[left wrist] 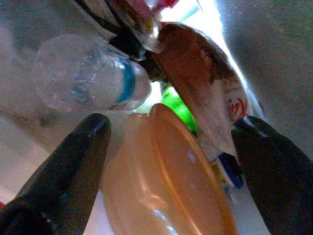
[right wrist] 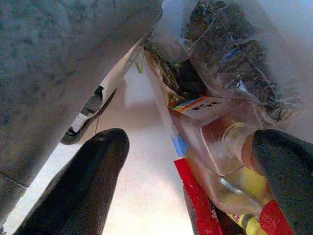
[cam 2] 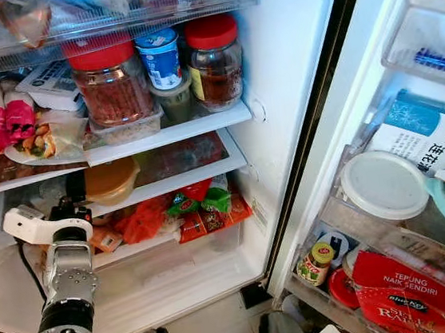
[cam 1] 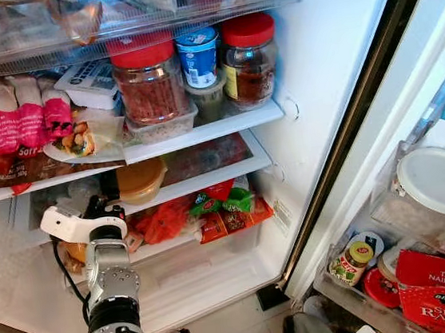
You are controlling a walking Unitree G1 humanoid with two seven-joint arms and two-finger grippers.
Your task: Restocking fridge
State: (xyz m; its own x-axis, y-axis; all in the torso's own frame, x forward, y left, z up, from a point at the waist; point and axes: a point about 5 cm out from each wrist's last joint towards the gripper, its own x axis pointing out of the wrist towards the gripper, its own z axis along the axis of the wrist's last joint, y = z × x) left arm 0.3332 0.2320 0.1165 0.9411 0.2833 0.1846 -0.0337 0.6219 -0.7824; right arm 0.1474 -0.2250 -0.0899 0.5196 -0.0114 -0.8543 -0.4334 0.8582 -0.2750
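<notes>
I'm reaching the left gripper (left wrist: 166, 161) into the fridge's middle shelf (cam 1: 208, 180), jaws spread wide around the orange lidded container (left wrist: 166, 181) near the shelf's front-left edge; a water bottle (left wrist: 83, 78) is lying to the left of it. My right gripper (right wrist: 190, 181) is hanging wide open by packaged goods

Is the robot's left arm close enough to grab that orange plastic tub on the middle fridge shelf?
Probably yes. The left gripper is already at the shelf, its fingers spread on either side of the orange plastic tub, with nothing between them. A clear plastic bottle lies just to the left of it.
</notes>
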